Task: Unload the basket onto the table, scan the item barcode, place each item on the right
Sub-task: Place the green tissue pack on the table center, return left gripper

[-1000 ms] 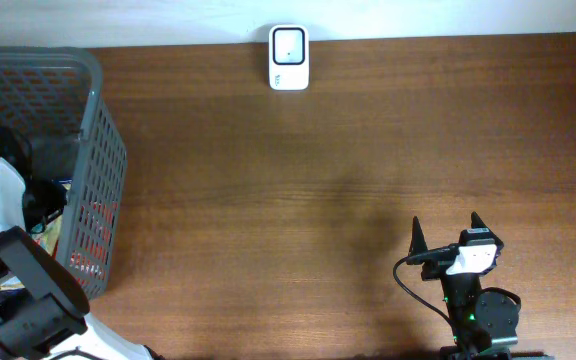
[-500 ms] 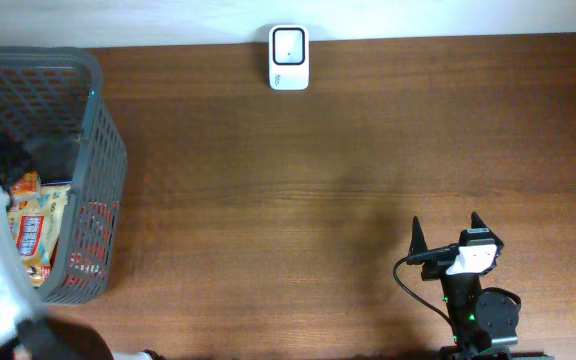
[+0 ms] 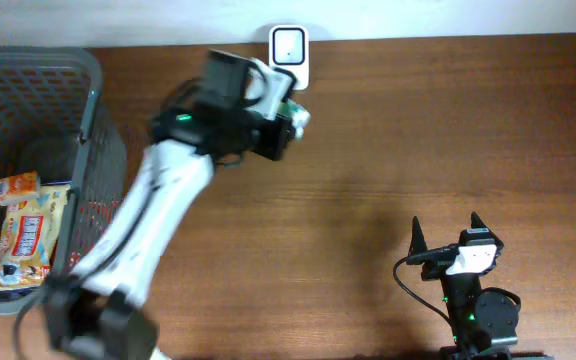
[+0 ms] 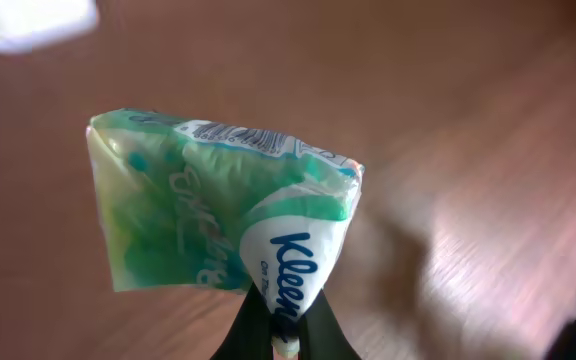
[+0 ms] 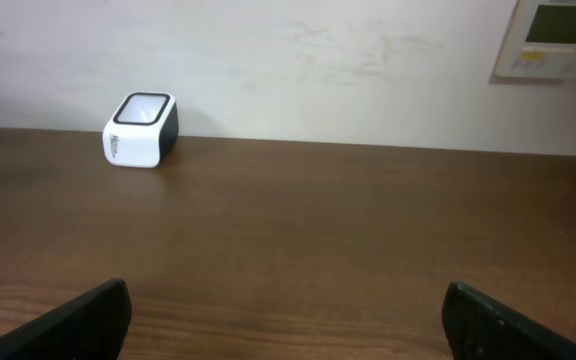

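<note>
— Where is the tissue pack (image 4: 218, 210)?
— Just in front of the scanner (image 3: 289, 58), held above the table (image 3: 368, 150). The left gripper (image 4: 285, 322) pinches one corner of its green wrapper, jaws pressed together on it
— And the right gripper (image 3: 446, 232)?
— Well apart from the scanner, toward the near right, jaws spread wide and holding nothing. A basket (image 3: 96, 140) with a snack packet (image 3: 33, 230) sits far left of the scanner

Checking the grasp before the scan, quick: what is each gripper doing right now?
Left gripper: shut on the green and white plastic Kleenex tissue pack.
Right gripper: open, holding nothing.
</note>
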### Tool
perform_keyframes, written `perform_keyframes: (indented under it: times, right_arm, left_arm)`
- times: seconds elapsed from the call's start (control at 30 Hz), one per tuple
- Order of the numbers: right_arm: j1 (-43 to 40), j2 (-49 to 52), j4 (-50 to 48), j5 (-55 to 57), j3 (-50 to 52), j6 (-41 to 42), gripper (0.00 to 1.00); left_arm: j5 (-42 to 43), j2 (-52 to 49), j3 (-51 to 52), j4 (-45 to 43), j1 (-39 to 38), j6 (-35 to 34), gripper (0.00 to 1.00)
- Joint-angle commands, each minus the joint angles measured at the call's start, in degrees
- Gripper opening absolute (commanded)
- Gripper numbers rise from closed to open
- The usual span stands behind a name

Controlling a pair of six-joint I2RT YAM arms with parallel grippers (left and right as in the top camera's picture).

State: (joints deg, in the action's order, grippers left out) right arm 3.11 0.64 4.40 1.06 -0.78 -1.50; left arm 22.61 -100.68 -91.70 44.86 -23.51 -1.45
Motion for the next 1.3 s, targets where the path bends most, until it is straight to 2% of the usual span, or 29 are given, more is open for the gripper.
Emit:
perform_keyframes:
  times: [0.0, 0.03, 0.07, 0.1, 0.13, 0.23, 0.33, 0.37, 0.47, 0.5, 0.53, 0.57, 0.63, 0.67, 0.7, 0.83, 0.93, 1.0, 1.17, 1.27]
  right_arm:
    - [0.35, -0.33, 0.15, 0.26, 0.46, 0.46, 0.99]
    - [0.35, -0.33, 0.15, 0.26, 0.46, 0.44, 0.98]
    - [0.35, -0.33, 0.15, 0.26, 0.46, 0.44, 0.98]
    - [0.35, -0.33, 0.15, 0.26, 0.46, 0.46, 0.99]
    - [0.35, -0.33, 0.15, 0.28, 0.46, 0.46, 0.98]
    - [0.35, -0.33, 0.15, 0.26, 0.46, 0.44, 0.98]
    - [0.35, -0.33, 0.15, 0.28, 0.46, 0.46, 0.99]
    - [0.35, -0.33, 0.15, 0.26, 0.46, 0.44, 0.99]
    - [0.35, -0.33, 0.15, 0.28, 0.46, 0.46, 0.99]
    - [0.35, -0.33, 0.15, 0.26, 0.46, 0.46, 0.99]
    - [0.35, -0.33, 0.15, 0.26, 0.46, 0.46, 0.98]
    - [0.35, -0.35, 0.15, 0.26, 0.46, 0.46, 0.99]
    - [0.35, -0.33, 0.15, 0.26, 0.46, 0.46, 0.99]
    - [0.35, -0.33, 0.15, 0.26, 0.46, 0.46, 0.98]
    - [0.35, -0.33, 0.15, 0.26, 0.46, 0.46, 0.98]
    - [0.35, -0.33, 0.15, 0.26, 0.46, 0.44, 0.98]
    - [0.35, -0.33, 0.15, 0.26, 0.46, 0.44, 0.99]
    - [0.35, -0.33, 0.15, 0.26, 0.46, 0.44, 0.98]
    - [0.35, -0.33, 0.15, 0.26, 0.46, 0.44, 0.99]
    - [0.35, -0.33, 0.15, 0.28, 0.46, 0.46, 0.99]
  left_arm:
    - [-4.48, -10.36, -0.07, -0.33, -4.98, 1.07, 0.00]
    - [-4.48, -12.57, -0.07, -0.26, -5.95, 1.07, 0.00]
    - [-4.46, -14.86, -0.07, -0.22, -7.17, 1.07, 0.20]
    - [-4.48, -16.26, -0.07, -0.66, -8.28, 1.09, 0.91]
    - [-4.46, -16.35, -0.07, -0.79, -8.76, 1.09, 1.00]
    - [-4.44, -16.11, -2.29, -0.35, -8.50, 1.09, 0.99]
    - [-4.66, -13.14, -18.73, 9.81, -4.72, 1.07, 0.99]
    - [-4.66, -11.21, -25.35, 13.88, -2.14, 1.07, 0.99]
    - [-4.22, -3.58, -36.68, 24.87, 7.50, 1.11, 0.99]
    - [-6.97, -0.37, -37.31, 28.57, 10.25, 4.20, 0.99]
    - [-15.02, 3.13, -37.31, 31.15, 13.90, 4.59, 0.99]
    - [-21.46, 4.98, -37.31, 32.98, 16.61, -0.68, 0.99]
    - [-40.68, 7.91, -37.31, 40.87, 24.96, -23.10, 0.99]
    - [-46.16, 8.26, -37.29, 45.92, 31.10, -33.62, 0.99]
    - [-44.87, 7.98, -36.39, 46.71, 36.44, -35.67, 0.99]
    - [-42.99, 4.28, -28.20, 44.22, 47.21, -35.65, 0.99]
    - [-44.87, 0.20, -21.38, 34.97, 49.96, -35.65, 0.99]
    - [-46.90, -3.91, -16.85, 28.24, 50.31, -35.56, 0.99]
    - [-46.90, -13.90, -14.01, 23.82, 50.21, -34.75, 1.00]
    - [-50.31, -20.94, -14.01, 20.92, 50.21, -34.82, 0.99]
